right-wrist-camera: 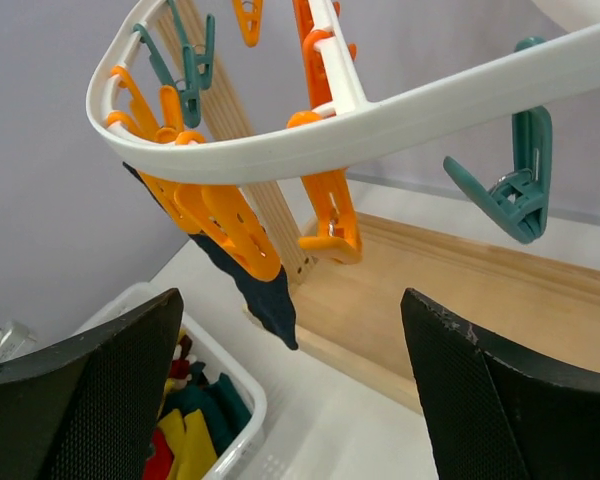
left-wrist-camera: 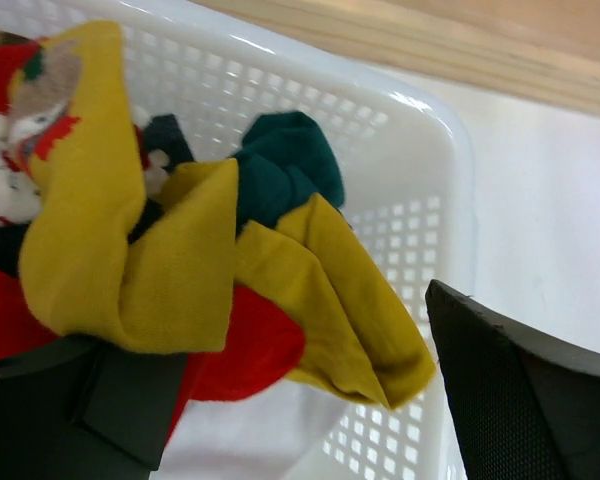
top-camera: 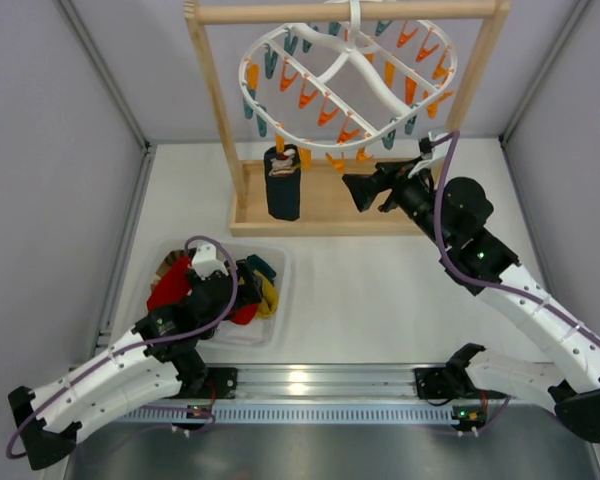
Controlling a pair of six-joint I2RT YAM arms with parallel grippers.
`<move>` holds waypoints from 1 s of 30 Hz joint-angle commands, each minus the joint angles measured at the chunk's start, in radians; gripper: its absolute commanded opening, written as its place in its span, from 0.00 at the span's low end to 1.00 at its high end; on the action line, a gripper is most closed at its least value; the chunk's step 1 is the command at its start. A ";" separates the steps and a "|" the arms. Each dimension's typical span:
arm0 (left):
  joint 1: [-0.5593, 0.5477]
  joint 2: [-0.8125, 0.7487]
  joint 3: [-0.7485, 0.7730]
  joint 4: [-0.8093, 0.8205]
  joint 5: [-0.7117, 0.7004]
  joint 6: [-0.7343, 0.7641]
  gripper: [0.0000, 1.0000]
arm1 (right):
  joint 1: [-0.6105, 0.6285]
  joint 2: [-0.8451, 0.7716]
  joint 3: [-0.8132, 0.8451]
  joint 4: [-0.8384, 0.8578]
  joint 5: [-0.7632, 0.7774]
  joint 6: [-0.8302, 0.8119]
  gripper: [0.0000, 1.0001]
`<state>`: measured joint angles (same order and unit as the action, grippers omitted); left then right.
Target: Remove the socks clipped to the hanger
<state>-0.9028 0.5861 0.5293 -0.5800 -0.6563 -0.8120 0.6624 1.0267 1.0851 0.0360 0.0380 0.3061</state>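
A heap of red, mustard and teal socks (left-wrist-camera: 130,270) lies in the white plastic mesh basket (left-wrist-camera: 380,130). One dark navy sock (top-camera: 283,190) hangs clipped to the white oval plastic hanger (right-wrist-camera: 380,110), so the job looks barely begun. The left claw (top-camera: 248,290) and right claw (top-camera: 358,190) both gape empty.

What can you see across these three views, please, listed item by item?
navy sock: one, dark navy, clipped to the hanger's near side
socks in basket: a heap, yellow, red and dark teal, count unclear
hanger: one, white, hung on the rack
clips: many, orange and teal, dangling from the hanger
rack: one, light wood, far side of the table
basket: one, white, near left
table: one, white
left gripper: open, over the basket
right gripper: open, below the hanger
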 commanded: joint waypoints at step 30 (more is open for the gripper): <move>0.068 0.300 0.402 0.569 0.338 0.681 0.99 | -0.024 -0.243 -0.088 -0.136 -0.012 -0.007 0.97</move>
<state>-0.8902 0.8074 0.9478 -0.2726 -0.4019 -0.3370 0.6502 0.8444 0.9985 -0.0570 0.0505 0.3069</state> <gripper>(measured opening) 0.990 0.966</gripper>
